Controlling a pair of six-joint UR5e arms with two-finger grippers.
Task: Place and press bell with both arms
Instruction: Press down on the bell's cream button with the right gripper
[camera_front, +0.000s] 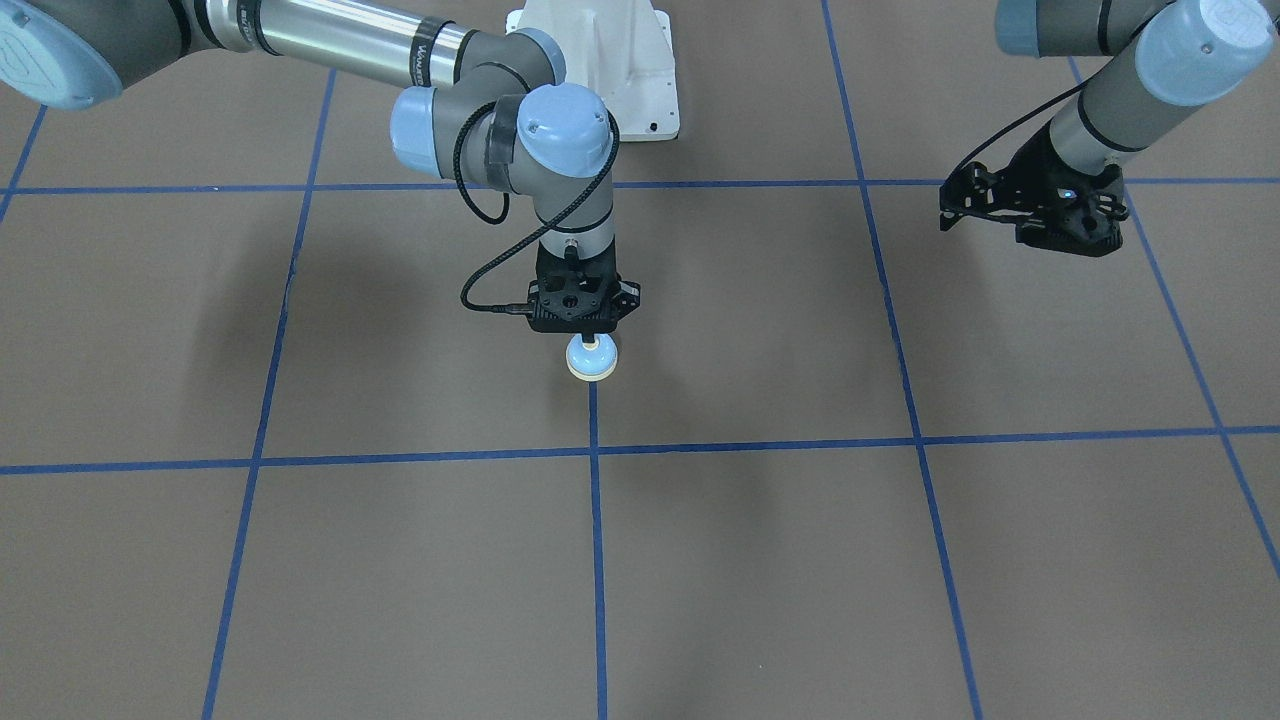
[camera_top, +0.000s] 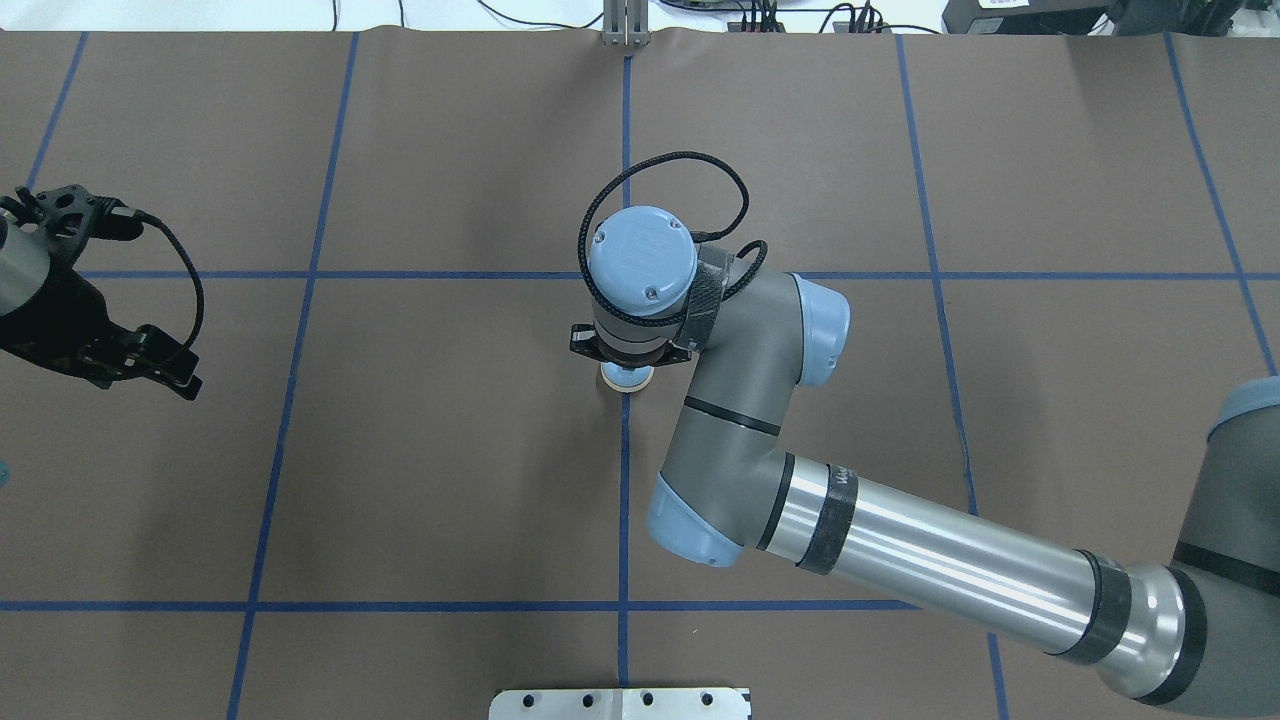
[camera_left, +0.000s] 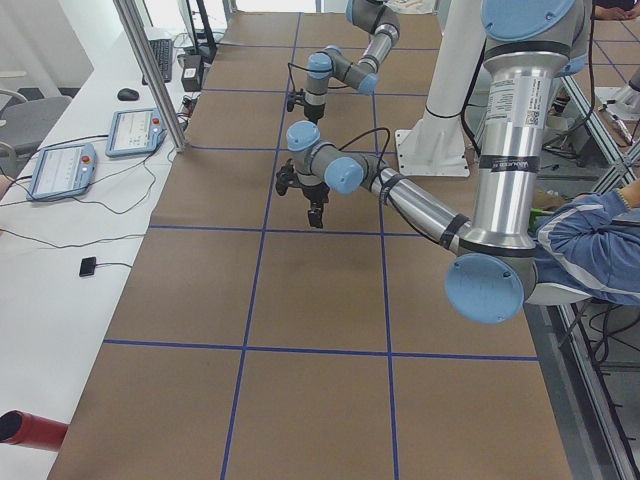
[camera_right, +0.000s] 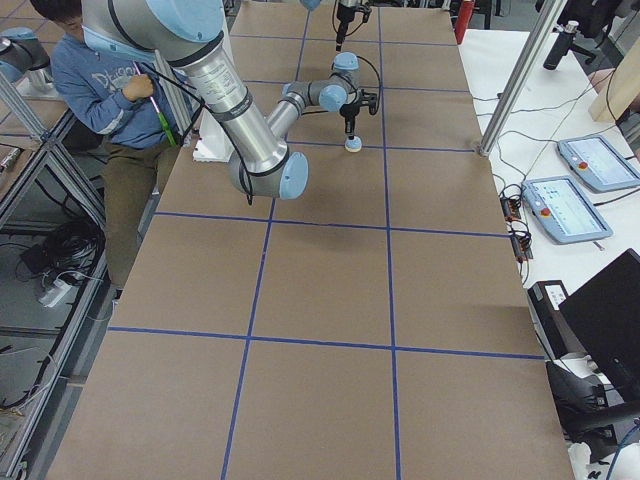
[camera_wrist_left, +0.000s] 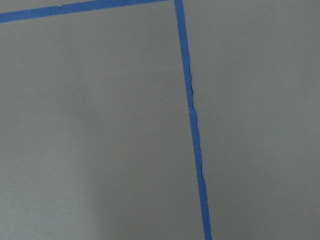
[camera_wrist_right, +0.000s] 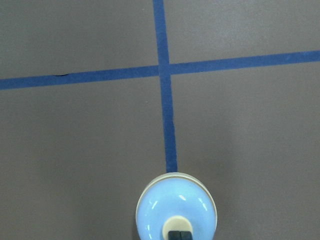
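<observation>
The bell (camera_wrist_right: 175, 204) looks to rest on the brown bench (camera_front: 780, 560) near its middle, well away from every edge, on a blue tape line (camera_front: 597, 520). The right gripper (camera_front: 589, 340) points straight down over it, its fingers (camera_wrist_right: 178, 235) pressed together with the tips on the cream button. The left gripper (camera_top: 165, 365) hangs above the bench towards the left edge, well apart from the bell; whether its fingers are spread or together I cannot tell, and its wrist camera shows only bare bench and tape
</observation>
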